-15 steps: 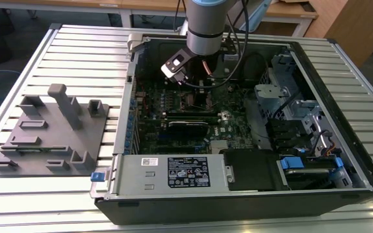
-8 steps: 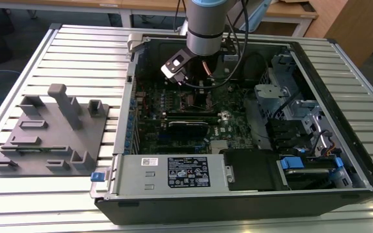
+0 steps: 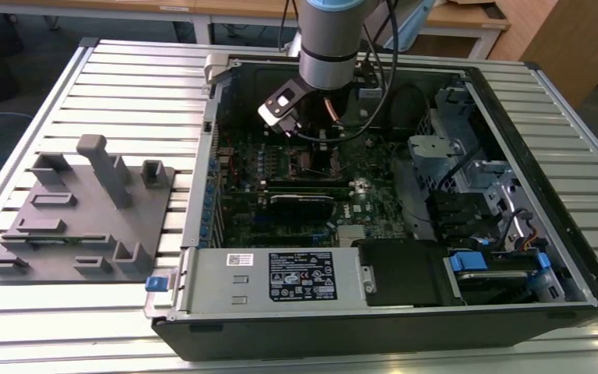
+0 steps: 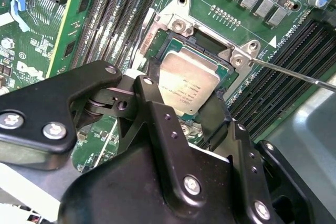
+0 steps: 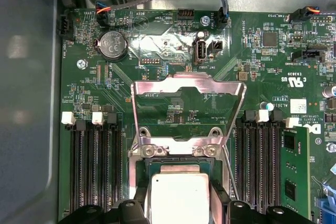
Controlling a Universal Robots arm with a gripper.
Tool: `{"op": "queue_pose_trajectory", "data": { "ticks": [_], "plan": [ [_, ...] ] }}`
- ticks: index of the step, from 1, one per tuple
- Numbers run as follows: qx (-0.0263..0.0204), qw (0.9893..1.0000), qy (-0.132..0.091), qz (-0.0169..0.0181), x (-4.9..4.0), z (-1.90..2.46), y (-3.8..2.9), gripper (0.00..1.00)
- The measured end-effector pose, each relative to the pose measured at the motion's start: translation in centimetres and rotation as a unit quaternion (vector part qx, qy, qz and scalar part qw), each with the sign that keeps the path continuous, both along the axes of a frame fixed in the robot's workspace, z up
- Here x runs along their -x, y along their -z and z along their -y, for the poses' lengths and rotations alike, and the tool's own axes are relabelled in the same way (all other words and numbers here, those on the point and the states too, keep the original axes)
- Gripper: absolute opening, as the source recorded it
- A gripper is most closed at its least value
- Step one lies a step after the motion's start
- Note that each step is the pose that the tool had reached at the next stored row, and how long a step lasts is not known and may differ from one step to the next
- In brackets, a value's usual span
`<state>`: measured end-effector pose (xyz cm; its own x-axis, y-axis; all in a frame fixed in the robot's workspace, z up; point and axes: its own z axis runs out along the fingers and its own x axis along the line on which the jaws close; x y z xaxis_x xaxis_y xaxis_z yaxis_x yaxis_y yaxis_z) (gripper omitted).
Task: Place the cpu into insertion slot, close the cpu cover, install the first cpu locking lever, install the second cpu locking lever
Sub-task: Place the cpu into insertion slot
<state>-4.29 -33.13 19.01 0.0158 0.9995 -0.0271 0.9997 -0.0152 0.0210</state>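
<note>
Slatted metal table underneath, open case on top of it, grey fixture off at the exterior view's left. Saw the gripper down inside the case over the green board, fingers closed tight on two opposite edges of the cpu, nothing else pinched. Found the cpu right at the slot, metal top facing up, square, so no long axis to speak of; couldn't tell whether fully seated. Spotted the cover in the first wrist view, flipped up off the slot and wide open, board visible through its cut-out. Caught a thin lever poking out past the slot's corner in the second wrist view.
</note>
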Motion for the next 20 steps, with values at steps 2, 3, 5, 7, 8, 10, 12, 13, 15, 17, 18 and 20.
{"op": "queue_pose_trajectory", "data": {
  "ticks": [2, 3, 5, 7, 8, 10, 12, 13, 15, 17, 18, 20],
  "plan": [
    [-0.0002, 1.0, 0.0, 0.0001, 0.0, 0.0, 0.01, 0.54],
    [-0.0001, 1.0, 0.0, 0.0001, 0.0, 0.0, 0.01, 0.54],
    [-0.0001, 1.0, 0.0, 0.0001, 0.0, 0.0, 0.01, 0.54],
    [-0.0004, 1.0, 0.0, 0.0003, -0.01, -0.01, 0.04, 0.54],
    [-0.0013, 1.0, 0.0, 0.0009, -0.03, -0.04, 0.09, 0.55],
    [-0.0011, 1.0, 0.0, 0.0007, -0.02, -0.03, 0.1, 0.6],
    [-0.0002, 1.0, 0.0, 0.0001, -0.01, 0.0, 0.03, 0.67],
    [-0.0002, 1.0, 0.0, 0.0001, 0.0, 0.0, 0.03, 0.67],
    [-0.0002, 1.0, 0.0, 0.0001, 0.0, 0.0, 0.03, 0.67],
    [-0.0001, 1.0, 0.0, 0.0001, 0.0, 0.0, -0.09, 0.67],
    [-0.0002, 1.0, 0.0, 0.0001, 0.0, 0.0, -0.2, 0.67],
    [-0.0002, 1.0, 0.0, 0.0001, 0.0, 0.0, -0.46, 0.67]
  ]
}}
